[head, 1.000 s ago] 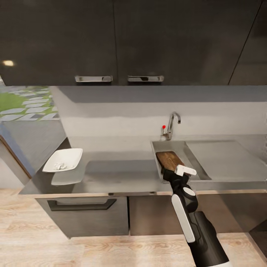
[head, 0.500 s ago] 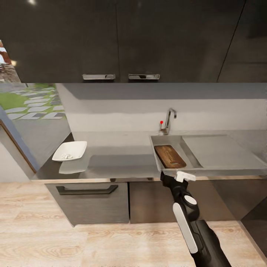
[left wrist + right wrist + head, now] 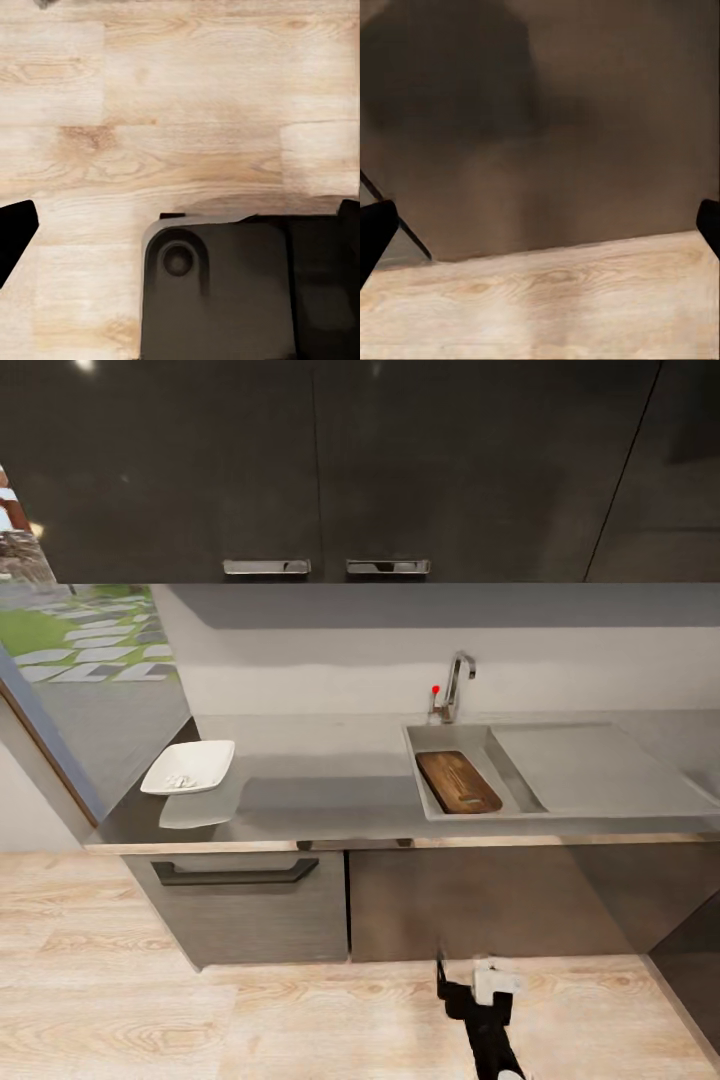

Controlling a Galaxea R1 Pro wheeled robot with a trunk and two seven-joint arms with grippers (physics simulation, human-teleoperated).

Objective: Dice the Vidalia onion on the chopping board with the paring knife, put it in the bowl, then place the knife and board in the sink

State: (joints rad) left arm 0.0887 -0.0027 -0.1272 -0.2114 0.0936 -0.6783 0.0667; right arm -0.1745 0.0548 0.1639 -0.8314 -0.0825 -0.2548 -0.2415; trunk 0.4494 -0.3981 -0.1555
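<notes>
- Lying flat in the basin of the sink point(image 3: 520, 800), the chopping board point(image 3: 458, 781) takes up the left part of the basin; the drain is hidden.
- Paring knife can't be made out on or around the board; too small or covered to tell.
- Tap point(image 3: 455, 687) with red-tipped lever stands at the far edge of the sink; the drainboard runs off to the right and is cut by the frame edge.
- Bowl point(image 3: 190, 767) sits at the far left end of the countertop point(image 3: 320, 800), well apart from the sink, with a small heap of pale diced onion point(image 3: 180, 782) inside; individual bits not distinguishable.
- Right gripper point(image 3: 470, 985) is low at the near edge of the head view, over the wood floor point(image 3: 200, 1020) in front of the cabinet fronts; arm mostly cut off.
- Right wrist view: dark fingertips point(image 3: 375, 229) sit at opposite frame edges, spread wide, nothing between them; beyond is a dark cabinet panel above floor.
- Left gripper point(image 3: 180, 229): fingertips likewise wide apart at the frame edges, released, empty, pointing down at the floor and a dark part of the robot body point(image 3: 225, 292).
</notes>
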